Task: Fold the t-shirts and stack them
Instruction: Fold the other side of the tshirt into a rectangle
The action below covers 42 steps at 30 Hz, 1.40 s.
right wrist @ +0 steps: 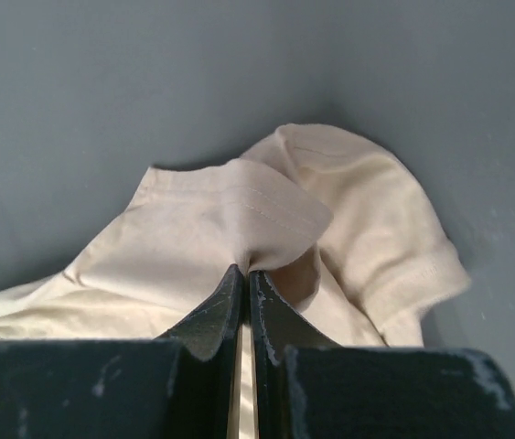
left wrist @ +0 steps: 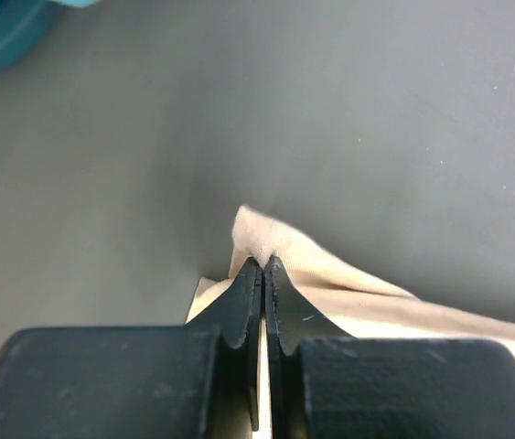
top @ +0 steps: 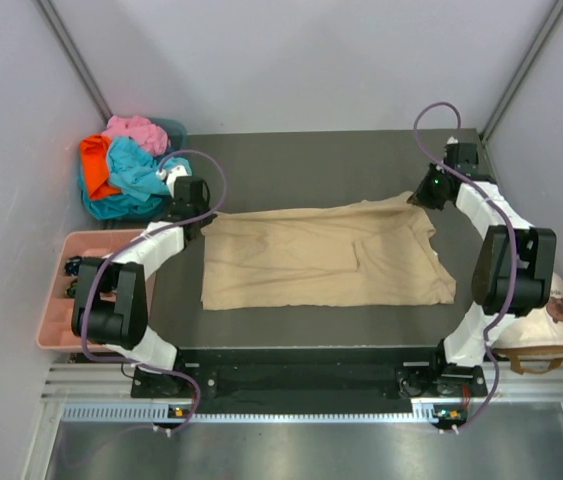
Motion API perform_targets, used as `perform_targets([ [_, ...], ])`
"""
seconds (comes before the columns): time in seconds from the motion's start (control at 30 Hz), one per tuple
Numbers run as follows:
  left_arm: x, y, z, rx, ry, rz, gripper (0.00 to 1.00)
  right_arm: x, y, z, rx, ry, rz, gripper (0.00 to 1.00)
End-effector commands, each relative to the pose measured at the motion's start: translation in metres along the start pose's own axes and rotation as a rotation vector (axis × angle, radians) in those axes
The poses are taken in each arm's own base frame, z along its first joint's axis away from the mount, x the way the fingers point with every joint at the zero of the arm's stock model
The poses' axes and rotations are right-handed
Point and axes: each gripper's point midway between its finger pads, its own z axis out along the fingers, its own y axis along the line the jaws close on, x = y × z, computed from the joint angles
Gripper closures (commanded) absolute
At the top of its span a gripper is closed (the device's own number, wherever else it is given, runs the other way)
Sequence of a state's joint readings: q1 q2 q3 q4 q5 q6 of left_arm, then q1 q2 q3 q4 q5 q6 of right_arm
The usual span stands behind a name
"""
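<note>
A large tan t-shirt [top: 326, 255] lies spread across the middle of the dark table. My left gripper [top: 197, 222] is shut on its far left corner, and the pinched cloth [left wrist: 266, 242] pokes up between the fingertips. My right gripper [top: 425, 192] is shut on the far right corner, where a folded hem [right wrist: 266, 215] bunches above the jaws and a sleeve [right wrist: 394, 247] hangs to the right. The turquoise [top: 133, 170], orange [top: 94, 160] and pink [top: 133, 130] t-shirts sit crumpled in a pile at the back left.
The pile rests in a teal basket [top: 173, 130]. A pink compartment tray [top: 53, 310] lies along the left table edge beside my left arm. A cream bag [top: 551, 325] sits off the right edge near my right arm's base. White walls close in on both sides.
</note>
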State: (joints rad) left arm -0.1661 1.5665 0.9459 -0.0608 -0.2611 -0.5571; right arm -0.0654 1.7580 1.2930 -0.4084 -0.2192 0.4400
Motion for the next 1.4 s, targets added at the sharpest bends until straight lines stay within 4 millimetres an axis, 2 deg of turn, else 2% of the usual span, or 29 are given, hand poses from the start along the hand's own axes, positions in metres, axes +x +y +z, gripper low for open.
perform_targets([
  [0.0,-0.02,0.003,-0.018,-0.01,-0.08,-0.033,1.0,-0.016,0.003,-0.031,0.039,-0.129,0.026,1.0],
  [0.03,-0.017,0.005,-0.019,-0.013,-0.074,-0.032,1.0,-0.01,0.0,-0.032,0.045,-0.126,0.031,1.0],
  [0.1,-0.016,0.003,-0.023,0.005,-0.071,-0.038,1.0,-0.012,0.002,-0.043,0.042,-0.155,0.039,1.0],
  [0.3,0.003,0.0,-0.027,0.038,-0.027,-0.057,1.0,-0.002,-0.014,-0.057,0.109,-0.172,0.049,1.0],
  [0.53,0.019,0.002,-0.037,0.035,-0.009,-0.051,1.0,0.012,-0.02,-0.075,0.126,-0.198,0.071,1.0],
  [0.77,0.026,0.011,-0.053,0.021,-0.007,-0.051,1.0,0.025,-0.026,-0.077,0.138,-0.176,0.071,1.0],
  [0.93,0.045,0.022,-0.063,0.01,0.024,-0.044,1.0,0.035,-0.03,-0.076,0.144,-0.151,0.071,1.0],
  [1.1,0.061,0.033,-0.067,-0.022,0.047,-0.048,1.0,0.044,-0.034,-0.08,0.153,-0.146,0.072,1.0],
  [1.37,0.069,0.043,-0.07,-0.058,0.055,-0.06,1.0,0.051,-0.036,-0.087,0.158,-0.143,0.075,1.0],
])
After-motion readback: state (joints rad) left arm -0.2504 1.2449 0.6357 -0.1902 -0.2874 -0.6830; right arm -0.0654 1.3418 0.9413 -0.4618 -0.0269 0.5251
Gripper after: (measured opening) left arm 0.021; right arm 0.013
